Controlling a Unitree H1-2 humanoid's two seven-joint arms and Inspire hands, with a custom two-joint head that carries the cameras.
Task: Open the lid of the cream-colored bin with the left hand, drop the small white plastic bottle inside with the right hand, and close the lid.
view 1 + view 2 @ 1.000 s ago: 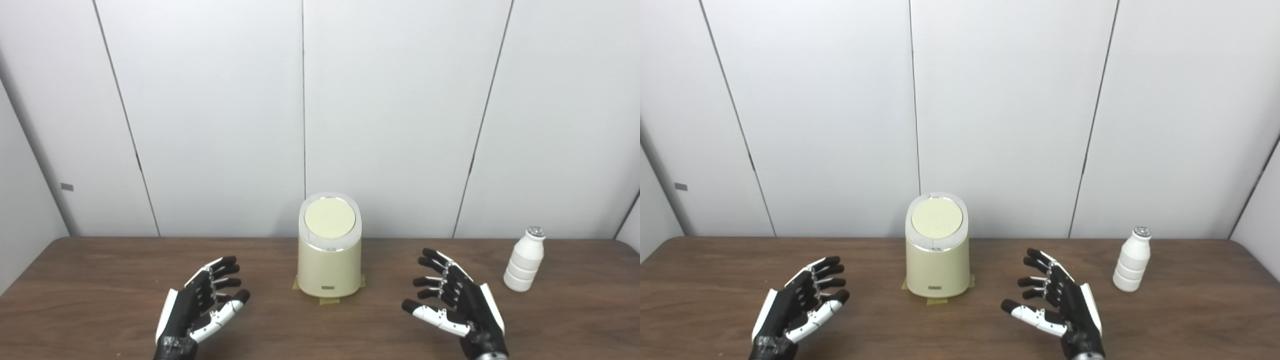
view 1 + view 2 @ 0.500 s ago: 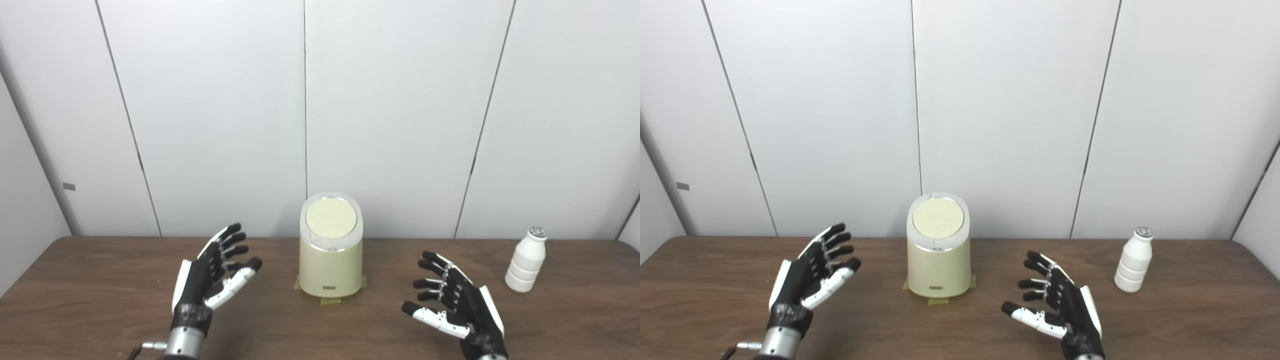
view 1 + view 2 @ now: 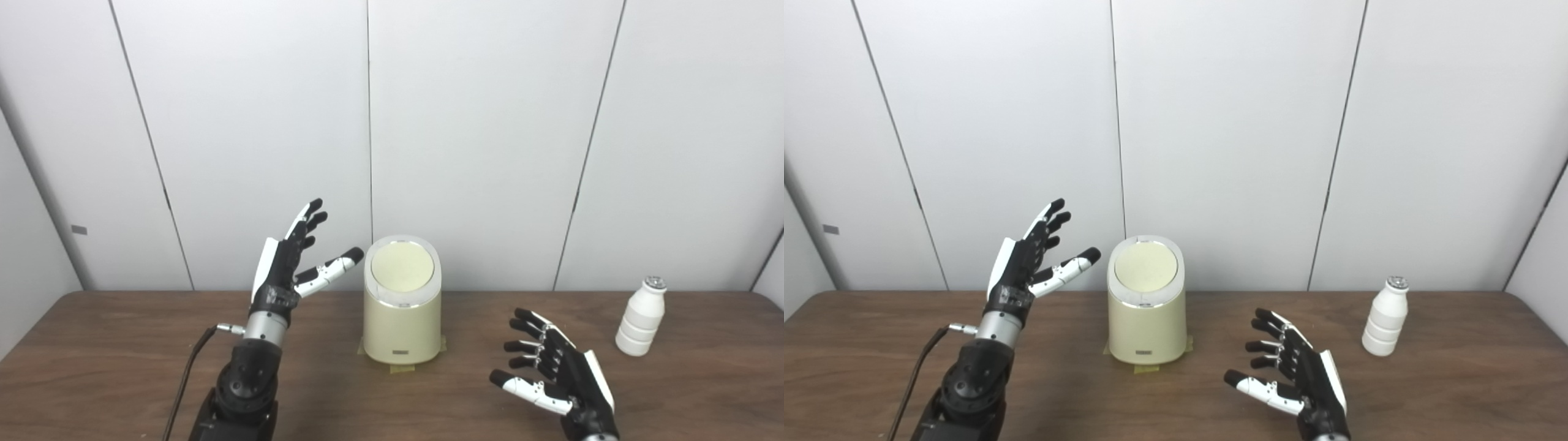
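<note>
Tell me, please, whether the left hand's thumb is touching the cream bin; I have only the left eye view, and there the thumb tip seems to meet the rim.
Observer: No, it is not touching. In the right eye view a strip of wall shows between the thumb of the left hand and the bin, so the two are apart.
Operator: Thank you. Could you also tell me what lies to the right of the bottle? My view cuts off close behind it.
Observer: The right eye view shows a stretch of bare table to the right of the bottle, and the table's right edge running toward the robot.
</note>
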